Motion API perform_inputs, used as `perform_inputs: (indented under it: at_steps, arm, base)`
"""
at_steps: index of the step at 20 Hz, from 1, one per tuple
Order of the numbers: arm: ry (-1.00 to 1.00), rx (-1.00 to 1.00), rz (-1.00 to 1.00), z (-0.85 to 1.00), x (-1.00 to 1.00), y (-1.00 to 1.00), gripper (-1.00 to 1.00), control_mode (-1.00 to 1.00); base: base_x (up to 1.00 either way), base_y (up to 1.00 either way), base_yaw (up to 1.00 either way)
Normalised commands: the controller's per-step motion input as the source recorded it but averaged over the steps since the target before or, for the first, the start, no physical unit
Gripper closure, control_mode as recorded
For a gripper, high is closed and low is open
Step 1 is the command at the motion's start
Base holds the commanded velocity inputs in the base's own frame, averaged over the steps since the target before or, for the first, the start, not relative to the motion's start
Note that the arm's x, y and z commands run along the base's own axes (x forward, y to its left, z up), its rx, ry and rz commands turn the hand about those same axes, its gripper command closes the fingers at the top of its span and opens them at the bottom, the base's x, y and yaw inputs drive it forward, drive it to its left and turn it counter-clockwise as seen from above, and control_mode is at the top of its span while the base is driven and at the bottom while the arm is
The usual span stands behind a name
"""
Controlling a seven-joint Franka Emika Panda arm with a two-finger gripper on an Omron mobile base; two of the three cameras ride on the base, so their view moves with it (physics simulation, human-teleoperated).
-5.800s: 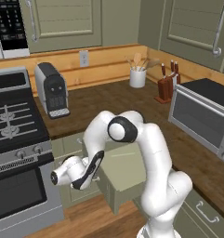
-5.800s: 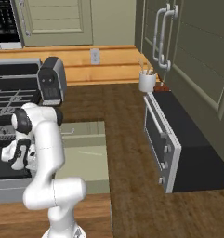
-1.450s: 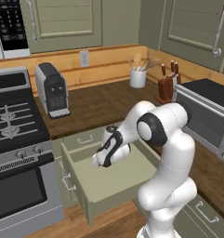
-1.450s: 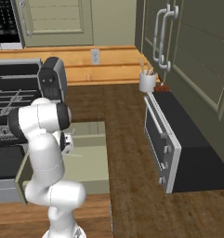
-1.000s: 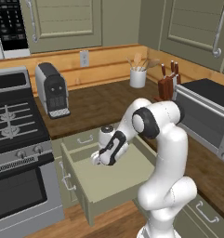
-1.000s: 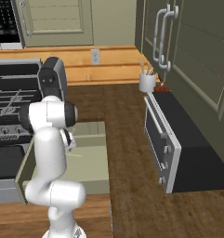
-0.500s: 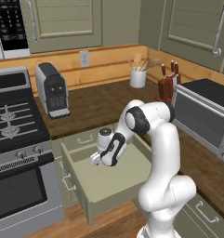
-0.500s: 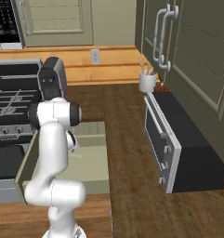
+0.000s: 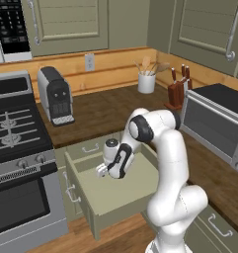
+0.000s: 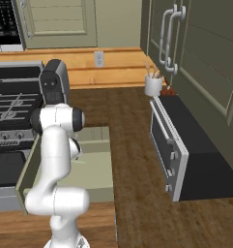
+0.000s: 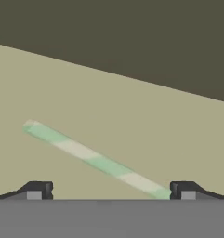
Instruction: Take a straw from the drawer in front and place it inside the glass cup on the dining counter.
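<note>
- While the drawer (image 9: pixel 115 192) stands pulled out below the wood counter, the gripper (image 9: pixel 101 170) hangs inside it, low over the pale floor near the back left part of the box.
- Hand view: the straw (image 11: pixel 97 161) lies flat on the drawer floor, striped pale and green, running aslant from the upper left down to just beside the right finger tip (image 11: pixel 183 189).
- Jaws: spread wide, one tip at each lower corner of the hand view, nothing between the pads. The straw's near end sits close against the right tip; whether it touches cannot be told.
- Step in hand, as judged: the reach for the straw. The drawer is open and the grasp is not yet made.
- Finding: the straw lies across the gap at an angle, off toward the right tip, not centred between the tips.
- Next move calls for a small shift so that the straw's middle falls between the pads, a roll of the wrist to set the jaws square across it, then a short descent and a close.
- Risk, as judged: a thin stick flat on a hard floor may roll or skid away from a closing pad.
- Right base view: the robot's own arm (image 10: pixel 55 160) stands in front of the drawer's interior.
</note>
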Motion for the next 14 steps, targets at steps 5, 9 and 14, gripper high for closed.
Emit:
perform_inputs:
  at_steps: [5,9,14]
  arm:
    - [0.00,0.00,0.04,0.00,0.22,-0.04,-1.00,-1.00]
    - [0.00,0.00,0.06,0.00,0.21,-0.03,-1.00,-1.00]
    - [0.00,0.00,0.06,-0.09,0.23,-0.02,-1.00,-1.00]
  base:
    - [0.00,0.00,0.00]
    - [0.00,0.00,0.00]
    - [0.00,0.00,0.00]
